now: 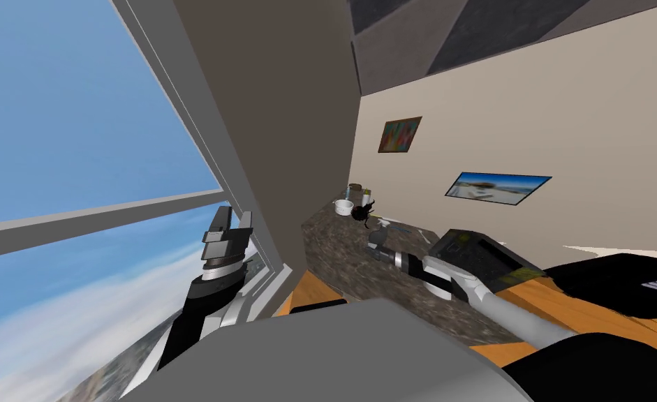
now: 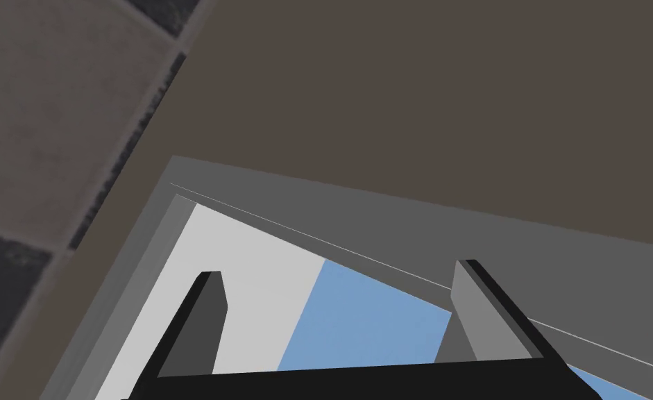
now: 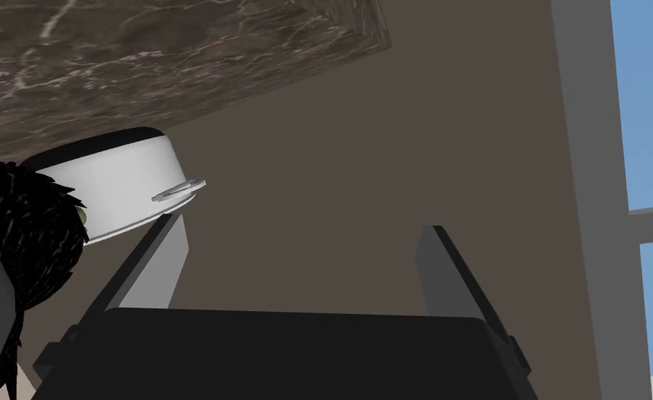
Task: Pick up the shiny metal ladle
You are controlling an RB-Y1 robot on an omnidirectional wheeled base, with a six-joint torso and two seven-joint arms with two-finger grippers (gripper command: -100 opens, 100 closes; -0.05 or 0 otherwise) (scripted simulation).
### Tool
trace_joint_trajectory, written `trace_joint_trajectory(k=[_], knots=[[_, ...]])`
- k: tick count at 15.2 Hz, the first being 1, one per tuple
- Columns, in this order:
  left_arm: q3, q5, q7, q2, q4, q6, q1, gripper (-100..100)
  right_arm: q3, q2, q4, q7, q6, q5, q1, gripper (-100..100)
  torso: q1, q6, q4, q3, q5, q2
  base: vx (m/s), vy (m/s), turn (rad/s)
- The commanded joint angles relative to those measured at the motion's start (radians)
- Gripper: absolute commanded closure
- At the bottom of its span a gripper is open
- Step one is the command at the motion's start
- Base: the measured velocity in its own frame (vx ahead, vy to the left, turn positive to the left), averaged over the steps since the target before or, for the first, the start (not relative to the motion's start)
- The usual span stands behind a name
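Lying on the dark marbled tabletop (image 1: 334,258), the ladle (image 1: 392,225) was, as best I could judge, the thin pale shape just beyond the right jaws, which stood released and empty, aimed past it toward the white pot (image 3: 120,184) and the black bristly thing (image 3: 26,236) beside it. Closing from that line could have missed the slim handle or knocked the pot, since nothing sat between the blades. The left jaws, likewise released, hung up by the window (image 1: 75,139).
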Motion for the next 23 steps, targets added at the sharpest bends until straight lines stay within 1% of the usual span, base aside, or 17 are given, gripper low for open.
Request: trace_joint_trajectory(k=[1,3,6,7,8,9,10,11,12,14,15,16,17,19,20,22,23], knots=[[0.000,0.000,0.000,0.000,0.000,0.000,0.000,0,0.040,-0.050,0.050,0.008,-0.018,0.029,-0.016,-100,0.000,0.000,0.000,0.000,0.000,0.000,0.030,0.006,0.180],[0.000,0.000,0.000,0.000,0.000,0.000,0.000,0,0.040,-0.074,0.060,0.008,-0.018,0.029,-0.016,-100,0.000,0.000,0.000,0.000,0.000,0.000,0.025,0.005,0.118],[0.000,0.000,0.000,0.000,0.000,0.000,0.000,0,0.089,-0.148,0.130,0.017,-0.048,0.064,-0.025,-100,0.000,0.000,0.000,0.000,0.000,0.000,0.020,0.009,0.171],[0.000,0.000,0.000,0.000,0.000,0.000,0.000,0,0.089,-0.168,0.136,0.017,-0.048,0.064,-0.025,-100,0.000,0.000,0.000,0.000,0.000,0.000,0.020,0.007,0.150],[0.000,0.000,0.000,0.000,0.000,0.000,0.000,0,0.115,-0.197,0.169,0.021,-0.063,0.082,-0.029,-100,0.000,0.000,0.000,0.000,0.000,0.000,0.020,0.011,0.201],[0.000,0.000,0.000,0.000,0.000,0.000,0.000,0,0.115,-0.211,0.173,0.021,-0.063,0.082,-0.029,-100,0.000,0.000,0.000,0.000,0.000,0.000,0.017,0.009,0.156],[0.000,0.000,0.000,0.000,0.000,0.000,0.000,0,0.142,-0.238,0.208,0.024,-0.078,0.100,-0.031,-100,0.000,0.000,0.000,0.000,0.000,0.000,0.016,0.012,0.172],[0.000,0.000,0.000,0.000,0.000,0.000,0.000,0,0.142,-0.252,0.208,0.024,-0.078,0.100,-0.031,-100,0.001,0.000,0.000,0.000,0.000,0.000,0.014,0.012,0.147],[0.000,0.000,0.000,0.000,0.000,0.000,0.000,0,0.169,-0.277,0.243,0.028,-0.093,0.117,-0.032,-100,0.001,0.000,0.000,0.000,0.000,0.001,0.010,0.019,0.158],[0.000,0.000,0.000,0.000,0.000,0.000,0.000,0,0.197,-0.317,0.275,0.031,-0.108,0.134,-0.032,-100,0.001,0.000,0.000,0.001,0.000,0.001,0.006,0.023,0.159],[0.000,0.000,0.000,0.000,0.000,0.000,0.000,0,0.197,-0.326,0.275,0.031,-0.108,0.134,-0.032,-100,0.002,0.000,0.000,0.001,0.000,0.001,0.002,0.025,0.149],[0.000,0.000,0.000,0.000,0.000,0.000,0.000,0,0.226,-0.359,0.302,0.034,-0.122,0.151,-0.031,-100,0.002,0.000,0.000,0.001,0.000,0.002,0.001,0.030,0.191],[0.000,0.000,0.000,0.000,0.000,0.000,0.000,0,0.226,-0.359,0.306,0.034,-0.122,0.151,-0.031,-100,0.002,0.000,0.000,0.001,0.001,0.002,-0.001,0.027,0.152],[0.000,0.000,0.000,0.000,0.000,0.000,0.000,0,0.282,-0.417,0.359,0.038,-0.150,0.182,-0.027,-100,0.003,0.000,0.001,0.001,0.001,0.002,-0.014,0.042,0.207],[0.000,0.000,0.000,0.000,0.000,0.000,0.000,0,0.282,-0.417,0.363,0.038,-0.150,0.182,-0.027,-100,0.003,0.000,0.001,0.001,0.001,0.003,-0.012,0.044,0.176],[0.000,0.000,0.000,0.000,0.000,0.000,0.000,0,0.334,-0.463,0.412,0.042,-0.175,0.210,-0.021,-100,0.004,0.000,0.001,0.002,0.001,0.003,-0.005,0.053,0.168],[0.000,0.000,0.000,0.000,0.000,0.000,0.000,0,0.334,-0.463,0.412,0.042,-0.175,0.210,-0.021,-100,0.004,0.000,0.001,0.002,0.001,0.003,0.001,0.050,0.163]])
